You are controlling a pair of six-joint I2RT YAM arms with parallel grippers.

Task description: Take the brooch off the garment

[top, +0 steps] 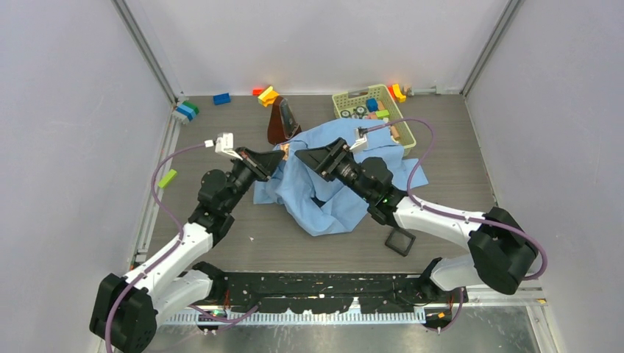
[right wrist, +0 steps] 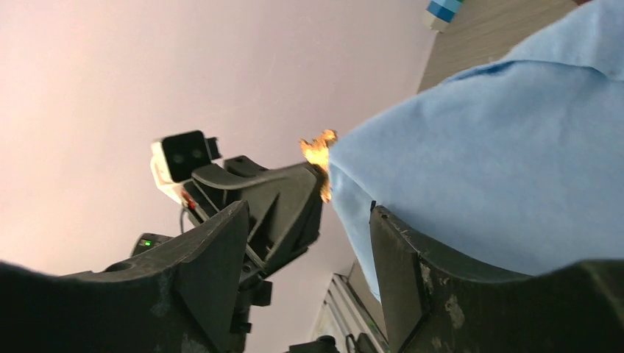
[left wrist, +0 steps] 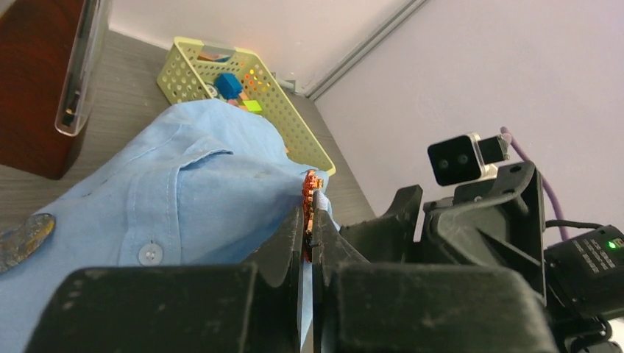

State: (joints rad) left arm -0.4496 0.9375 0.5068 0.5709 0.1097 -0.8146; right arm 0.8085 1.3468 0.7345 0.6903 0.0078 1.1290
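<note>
The garment (top: 335,184) is a light-blue shirt heaped in the middle of the table; it also shows in the left wrist view (left wrist: 184,198) and the right wrist view (right wrist: 486,169). The brooch (left wrist: 310,193) is small, orange and glittery, at a raised edge of the cloth; it also shows in the top view (top: 284,149) and the right wrist view (right wrist: 319,153). My left gripper (left wrist: 312,217) is shut on the brooch, with a thin strip of blue cloth between the jaws. My right gripper (right wrist: 309,228) is open just opposite it, the cloth lying against one finger (right wrist: 401,254).
A yellow-green basket (top: 371,110) of toys stands behind the shirt. A brown wooden stand (top: 281,121) is at the back left of it. A black square (top: 401,240) lies near the right arm. Coloured blocks (top: 267,95) lie along the back wall. A dark oval patch (left wrist: 26,239) sits on the shirt.
</note>
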